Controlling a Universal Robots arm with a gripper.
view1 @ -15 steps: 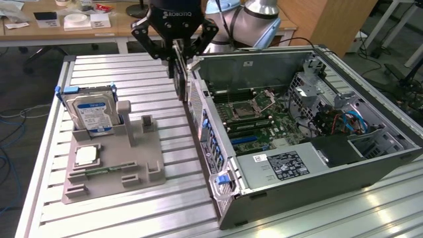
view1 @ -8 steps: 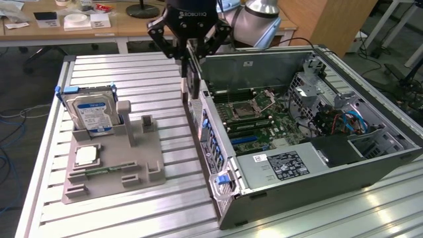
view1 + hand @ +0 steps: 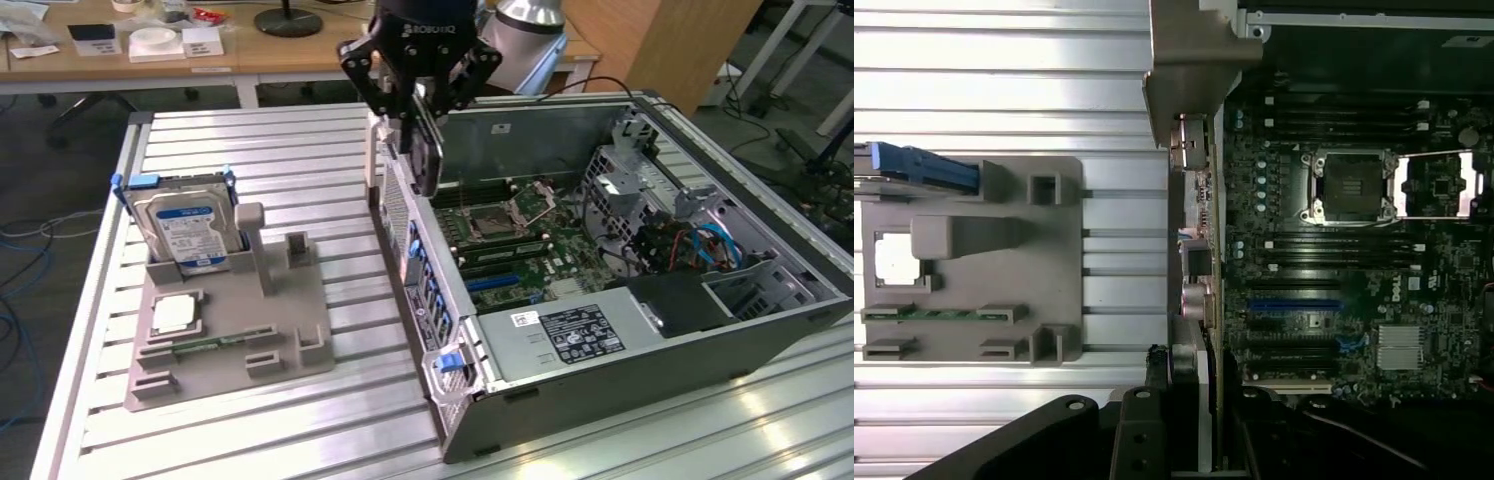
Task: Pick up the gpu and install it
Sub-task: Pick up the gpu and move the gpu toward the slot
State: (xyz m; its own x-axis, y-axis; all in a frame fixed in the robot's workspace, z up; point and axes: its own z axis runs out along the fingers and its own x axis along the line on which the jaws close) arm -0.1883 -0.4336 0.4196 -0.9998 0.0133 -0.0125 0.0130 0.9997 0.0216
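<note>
Black on its face, with a pale metal bracket (image 3: 375,165) down one end, the gpu (image 3: 426,150) hangs upright in the gripper (image 3: 416,105), whose fingers are clamped tight on the card's upper edge. We see it held above the rear wall of the open computer case (image 3: 747,330), beside the motherboard (image 3: 534,240) and not in any slot. From the wrist we look down the card edge-on. On the exterior view's left, well apart on the slatted table (image 3: 267,150), a grey fixture (image 3: 287,310) carries the hard drive (image 3: 187,225) and a memory stick (image 3: 214,345).
</note>
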